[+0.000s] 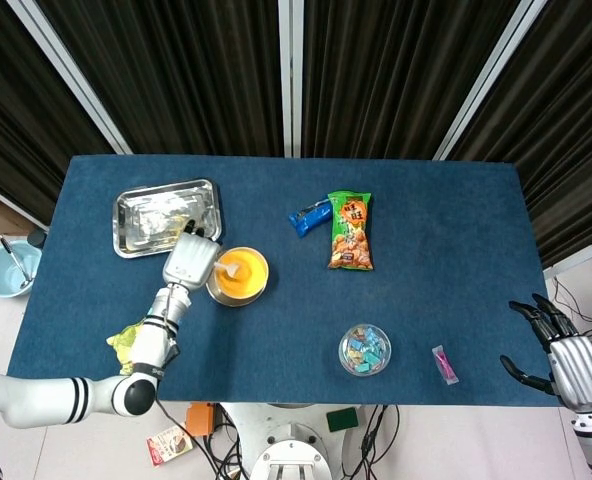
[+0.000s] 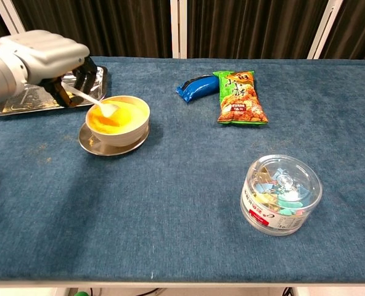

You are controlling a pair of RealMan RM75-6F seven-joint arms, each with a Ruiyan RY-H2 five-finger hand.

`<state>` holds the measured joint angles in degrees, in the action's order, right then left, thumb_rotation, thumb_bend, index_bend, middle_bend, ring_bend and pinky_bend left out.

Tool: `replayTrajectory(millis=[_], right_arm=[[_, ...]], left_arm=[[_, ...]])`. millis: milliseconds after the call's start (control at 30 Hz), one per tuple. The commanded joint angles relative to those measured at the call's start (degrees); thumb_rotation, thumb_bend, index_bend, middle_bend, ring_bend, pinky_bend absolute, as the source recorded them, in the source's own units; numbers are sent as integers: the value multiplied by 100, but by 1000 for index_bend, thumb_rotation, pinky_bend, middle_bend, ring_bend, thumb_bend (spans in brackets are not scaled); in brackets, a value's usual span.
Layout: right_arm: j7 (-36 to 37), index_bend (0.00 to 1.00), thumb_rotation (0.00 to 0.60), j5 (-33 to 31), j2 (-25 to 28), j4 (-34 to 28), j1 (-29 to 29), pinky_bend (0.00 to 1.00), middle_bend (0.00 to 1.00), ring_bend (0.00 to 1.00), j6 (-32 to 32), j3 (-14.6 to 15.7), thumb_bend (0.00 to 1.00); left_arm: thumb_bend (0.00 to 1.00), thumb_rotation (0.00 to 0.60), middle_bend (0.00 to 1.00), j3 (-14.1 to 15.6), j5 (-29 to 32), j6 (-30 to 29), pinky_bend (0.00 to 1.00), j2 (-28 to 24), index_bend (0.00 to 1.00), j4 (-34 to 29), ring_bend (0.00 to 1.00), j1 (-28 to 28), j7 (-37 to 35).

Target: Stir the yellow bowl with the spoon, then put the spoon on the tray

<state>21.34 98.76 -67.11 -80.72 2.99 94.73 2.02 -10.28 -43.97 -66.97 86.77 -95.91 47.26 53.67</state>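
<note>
Left hand [image 2: 37,54] just left of yellow bowl [image 2: 118,120], fingers pinching spoon [image 2: 90,100]; spoon tip in bowl, handle slanting up-left toward tray [image 2: 22,105] just behind. Right hand [image 1: 574,366] far off, fingers spread, holding nothing.

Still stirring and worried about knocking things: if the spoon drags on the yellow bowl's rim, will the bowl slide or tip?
The yellow bowl sits on a shallow saucer, so it may slide rather than tip. It looks wide and low, probably stable. The spoon seems thin and light, so likely little force.
</note>
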Motion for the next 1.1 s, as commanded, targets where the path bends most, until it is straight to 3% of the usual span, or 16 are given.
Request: replayTrajectory(millis=[33,367,533,767,1100], right_arm=[[5,172,600,0,-1,2,1,188,217,78,-3,0,245],[24,172,600,5,-1,21,-1,188,217,78,14,-6,246],[35,172,600,-2,-11,36,-8,189,217,78,15,-3,246],[44,172,600,-4,-13,39,-17,188,217,78,23,-1,246],[75,172,600,-35,-31,70,-23,188,217,78,-2,0,245]], left_arm=[[443,600,527,-61,79,80,182,-118,633,-125,317,-12,-157],[442,600,526,-110,242,118,182,-451,633,-508,317,61,-342],[441,600,526,126,103,-191,181,-372,633,-438,317,195,213],[442,600,530,647,-552,-950,183,100,638,-24,317,352,1506],[449,600,535,1128,-1236,-1263,182,755,642,883,317,378,2582]])
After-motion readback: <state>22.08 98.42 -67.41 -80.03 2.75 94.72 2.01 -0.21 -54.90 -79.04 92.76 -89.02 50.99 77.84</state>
